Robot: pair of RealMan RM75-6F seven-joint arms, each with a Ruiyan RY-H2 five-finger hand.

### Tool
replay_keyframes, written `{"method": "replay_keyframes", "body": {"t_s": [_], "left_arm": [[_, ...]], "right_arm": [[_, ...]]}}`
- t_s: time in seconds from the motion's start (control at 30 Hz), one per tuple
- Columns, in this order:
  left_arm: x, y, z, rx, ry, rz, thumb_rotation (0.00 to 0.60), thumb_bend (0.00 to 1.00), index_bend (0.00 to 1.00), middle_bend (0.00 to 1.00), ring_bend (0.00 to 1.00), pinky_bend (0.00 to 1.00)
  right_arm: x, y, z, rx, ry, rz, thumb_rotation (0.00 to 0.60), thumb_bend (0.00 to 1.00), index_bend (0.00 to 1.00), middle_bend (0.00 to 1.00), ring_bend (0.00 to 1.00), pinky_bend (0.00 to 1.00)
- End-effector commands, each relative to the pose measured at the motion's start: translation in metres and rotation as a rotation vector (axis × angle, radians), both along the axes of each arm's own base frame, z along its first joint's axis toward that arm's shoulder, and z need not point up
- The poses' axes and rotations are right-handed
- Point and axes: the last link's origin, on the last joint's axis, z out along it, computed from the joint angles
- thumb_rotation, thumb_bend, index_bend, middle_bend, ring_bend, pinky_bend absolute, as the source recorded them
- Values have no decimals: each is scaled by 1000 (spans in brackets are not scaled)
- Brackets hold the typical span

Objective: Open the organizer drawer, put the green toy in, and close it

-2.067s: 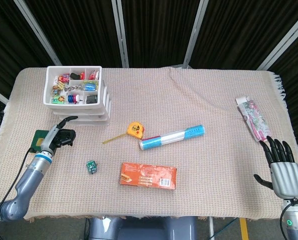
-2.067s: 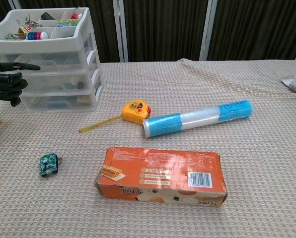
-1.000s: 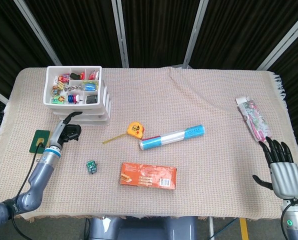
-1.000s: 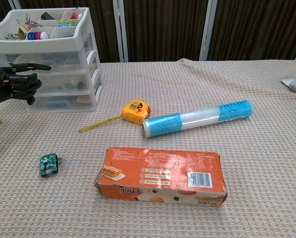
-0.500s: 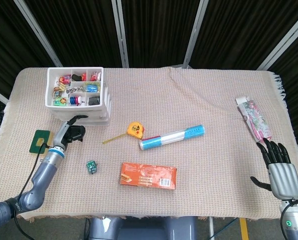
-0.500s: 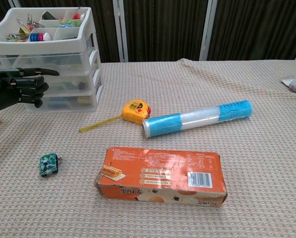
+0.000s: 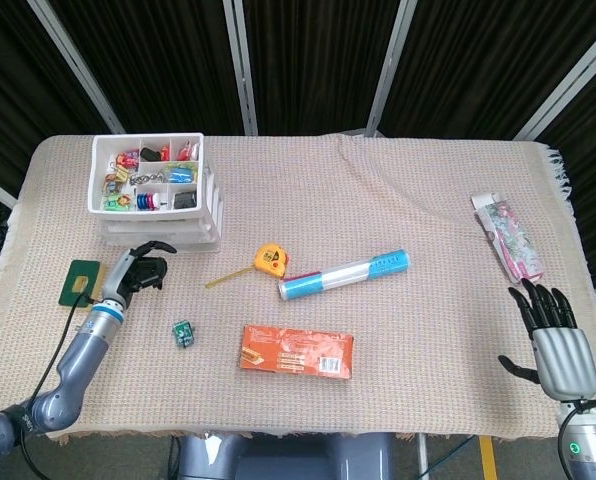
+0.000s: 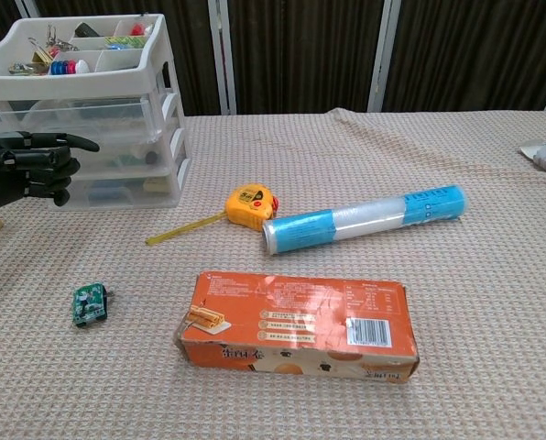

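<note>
The white three-drawer organizer (image 7: 160, 228) (image 8: 117, 137) stands at the far left of the table, with an open tray of trinkets on top. My left hand (image 7: 139, 268) (image 8: 27, 168) hovers just in front of its drawers, fingers curled in and one finger stretched out toward the drawer fronts. I cannot tell whether it touches a drawer. The small green toy (image 7: 183, 333) (image 8: 90, 304) lies on the cloth in front of that hand, apart from it. My right hand (image 7: 555, 340) is at the front right corner, fingers spread, holding nothing.
A yellow tape measure (image 7: 269, 260) with its tape pulled out, a blue tube (image 7: 344, 275) and an orange box (image 7: 298, 351) lie mid-table. A green pad (image 7: 80, 280) sits left of my left hand. A printed packet (image 7: 506, 236) lies at the right edge.
My left hand moved only a little, staying beside the green pad and in front of the organizer's drawer fronts. The organizer shifted slightly right, then back. My right hand sank a little toward the front edge.
</note>
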Motion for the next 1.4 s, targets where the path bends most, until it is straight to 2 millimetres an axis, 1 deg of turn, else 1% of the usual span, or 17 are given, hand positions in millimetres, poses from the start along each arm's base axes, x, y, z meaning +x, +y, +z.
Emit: {"method": "replay_keyframes", "body": {"t_s": [0.03,0.3,0.43,0.53,0.63,0.8,0.9,1.0,1.07,1.23,1.4], "left_arm": [[-4,-9,5,19,-12,-3,600,690,415,805,786,663],[-26,-28,12,49,18,-4,600,688,418,805,786,663],[-34,-41,19,95,161,-99,600,690,396,805,786,663],[-32,-48,31,176,347,-210,600,691,345,805,786,663],[-21,-52,46,278,514,-296,600,689,299,808,788,666],[-1,-58,67,354,684,-357,600,713,270,821,805,683],[8,-57,83,409,835,-374,600,715,248,821,809,688],[12,-54,89,399,907,-355,600,715,208,820,808,688],[15,-50,92,355,967,-336,600,716,194,819,808,688],[22,-36,96,283,1070,-311,600,714,192,819,809,688],[24,-21,90,210,1136,-279,600,714,193,818,809,688]], "right_arm": [[0,0,0,-1,0,1,600,6,93,0,0,19],[1,1,0,-5,-7,3,600,6,93,0,0,19],[3,1,1,-8,-10,8,600,5,93,0,0,19],[4,2,0,-7,-11,11,600,5,93,0,0,19],[5,2,1,-9,-12,16,600,6,93,0,0,19],[6,2,2,-10,-12,20,600,5,93,0,0,19],[6,3,2,-8,-15,21,600,5,93,0,0,19],[6,3,2,-7,-15,24,600,5,93,0,0,19],[7,4,2,-7,-16,28,600,5,93,0,0,19],[8,4,2,-4,-15,28,600,5,94,0,0,19],[7,3,1,-3,-12,24,600,5,94,0,0,19]]}}
